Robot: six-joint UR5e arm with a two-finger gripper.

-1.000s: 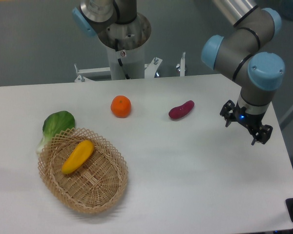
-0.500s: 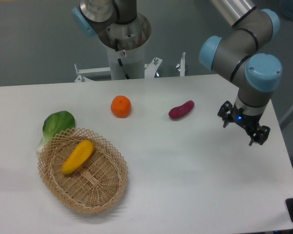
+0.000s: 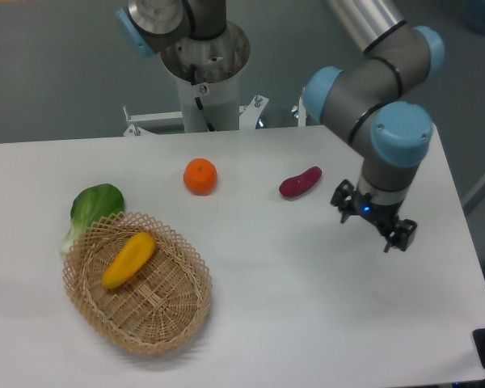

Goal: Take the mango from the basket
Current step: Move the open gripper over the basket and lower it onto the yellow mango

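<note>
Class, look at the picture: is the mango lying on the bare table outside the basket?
No, the mango lies inside the basket, resting on its woven floor.

An orange [image 3: 200, 176] sits on the white table [image 3: 307, 307]; a purple vegetable [image 3: 300, 182] lies nearby; leafy greens [image 3: 94, 205] left.

Table [image 3: 307, 291]: basket [image 3: 174, 319], orange [image 3: 200, 176], greens [image 3: 95, 205]

The basket [image 3: 158, 323] is rough woven straw, the mango [image 3: 128, 259] inside is smooth, and the table [image 3: 307, 307] is matt white.
</note>
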